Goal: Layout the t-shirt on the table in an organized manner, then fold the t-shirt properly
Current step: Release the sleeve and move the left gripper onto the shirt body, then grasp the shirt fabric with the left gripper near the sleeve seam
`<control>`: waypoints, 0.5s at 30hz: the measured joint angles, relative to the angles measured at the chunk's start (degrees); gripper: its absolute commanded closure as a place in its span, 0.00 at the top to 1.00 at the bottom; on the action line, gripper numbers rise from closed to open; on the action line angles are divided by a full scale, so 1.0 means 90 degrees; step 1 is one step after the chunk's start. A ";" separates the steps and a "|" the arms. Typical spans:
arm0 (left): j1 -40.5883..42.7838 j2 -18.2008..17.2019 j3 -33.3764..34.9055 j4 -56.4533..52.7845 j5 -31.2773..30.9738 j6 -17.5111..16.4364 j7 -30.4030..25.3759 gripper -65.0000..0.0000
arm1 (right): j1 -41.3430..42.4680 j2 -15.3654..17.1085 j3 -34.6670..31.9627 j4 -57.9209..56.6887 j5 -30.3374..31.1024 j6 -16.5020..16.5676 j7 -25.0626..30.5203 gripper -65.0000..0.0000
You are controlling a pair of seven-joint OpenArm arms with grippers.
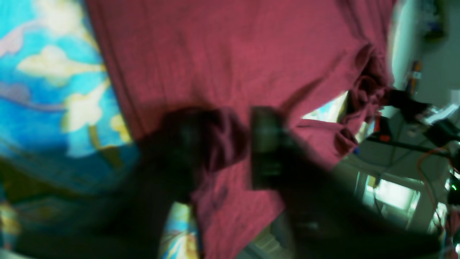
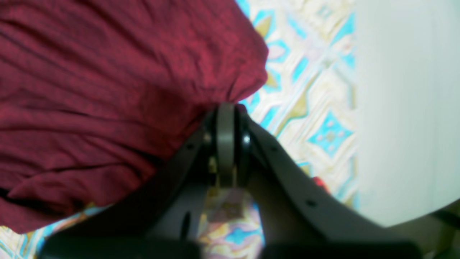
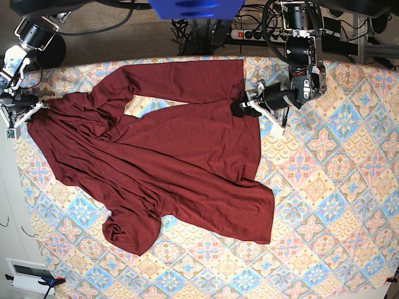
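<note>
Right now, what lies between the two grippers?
In the base view, only the t-shirt spans from the left gripper to the right gripper.

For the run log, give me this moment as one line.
left tool: closing on t-shirt | right tool: shut on t-shirt | t-shirt: spread, rumpled, unfolded on table
</note>
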 measured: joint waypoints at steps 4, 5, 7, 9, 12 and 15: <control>-0.0053 0.0022 -0.0566 -0.0129 -0.0163 0.0588 0.0032 0.00 | 0.0049 0.0002 0.0000 0.0163 0.0080 0.0005 0.0053 0.00; -0.0114 -0.0032 -0.0699 -0.0182 -0.0192 0.0644 0.0036 0.00 | 0.0039 0.0000 0.0000 0.0163 0.0066 0.0005 0.0041 0.00; -0.0202 -0.0044 -0.0930 -0.0202 -0.0124 0.0714 -0.0015 0.00 | 0.0007 0.0000 0.0000 0.0163 0.0002 0.0005 -0.0002 0.00; -0.0199 -0.0063 -0.1224 -0.0204 -0.0068 0.0712 -0.0032 0.00 | 0.0005 0.0000 0.0000 0.0163 0.0007 0.0007 0.0000 0.00; -0.0185 -0.0325 -0.1513 -0.0267 -0.0112 0.0712 0.0007 0.00 | 0.0029 0.0002 0.0000 0.0163 0.0010 0.0005 0.0027 0.00; -0.0267 -0.0563 -0.1537 -0.0284 -0.0012 0.0760 -0.0051 0.00 | 0.0012 -0.0002 0.0000 0.0163 0.0010 0.0007 0.0022 0.00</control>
